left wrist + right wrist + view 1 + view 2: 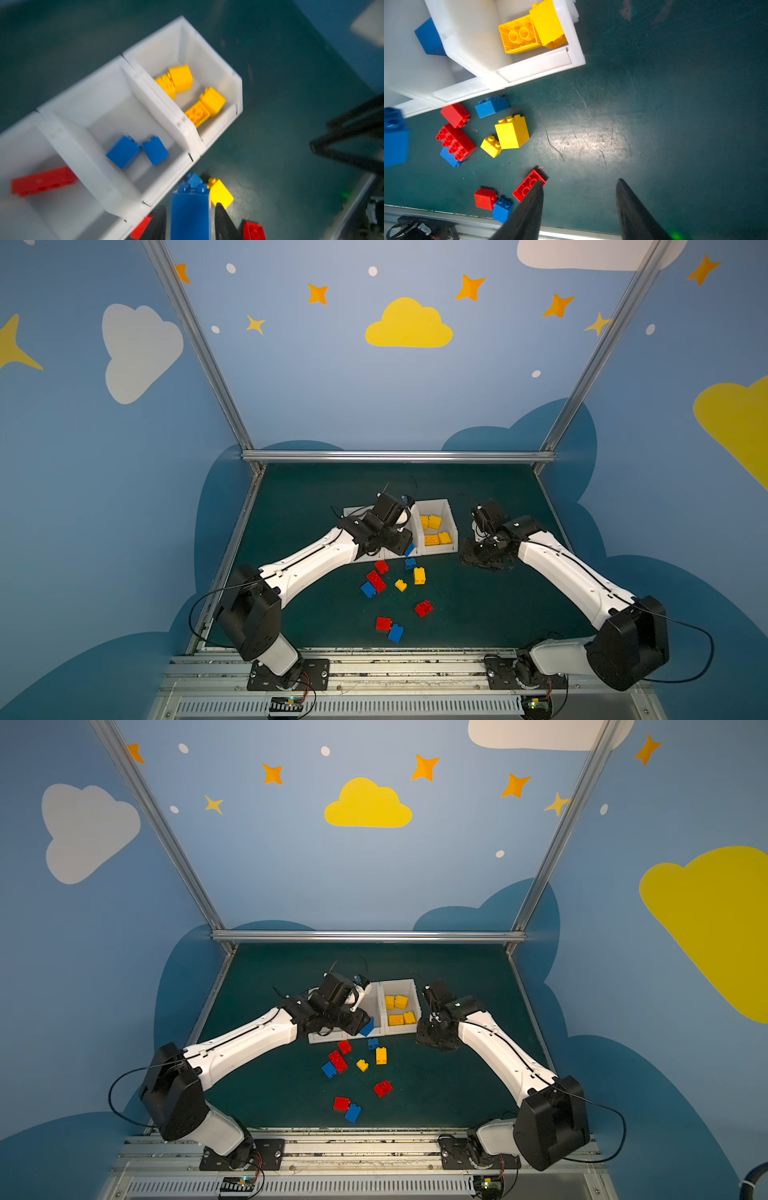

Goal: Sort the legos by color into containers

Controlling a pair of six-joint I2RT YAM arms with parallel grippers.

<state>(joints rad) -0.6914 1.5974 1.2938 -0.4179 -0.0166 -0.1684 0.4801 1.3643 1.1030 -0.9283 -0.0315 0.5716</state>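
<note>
Blue lego brick (pixel 190 220) hangs in the left gripper (pixel 190 207), whose jaws are clamped on two opposite flat sides, just at the near wall of the middle bin (pixel 170 178). I grip those smooth faces because they give the pads a square seat. In both top views the brick shows at the gripper's tip, over the bin's near edge and not yet over its floor.

Three white bins stand side by side toward the far middle of the green mat (pixel 478 614). The middle one already holds two blue bricks (pixel 124 151), which is why this piece is headed there. The right bin (pixel 239 93) holds yellow bricks (pixel 180 78), and the left bin (pixel 20 128) holds a flat red brick (pixel 41 182).

The right gripper (pixel 579 187) hovers with its jaws apart and empty over bare mat to the right of the bins, where it stays clear of my left arm's reach.

Nearer to me, loose pieces wait on the mat: four red, three blue and two yellow, among them a small blue brick (pixel 410 563) just in front of the bins and a tall yellow brick (pixel 419 575) beside it.

As I judge it, the sort is under halfway. The held piece needs carrying a little farther over the wall before I let go, or it may catch the rim and tumble back.
</note>
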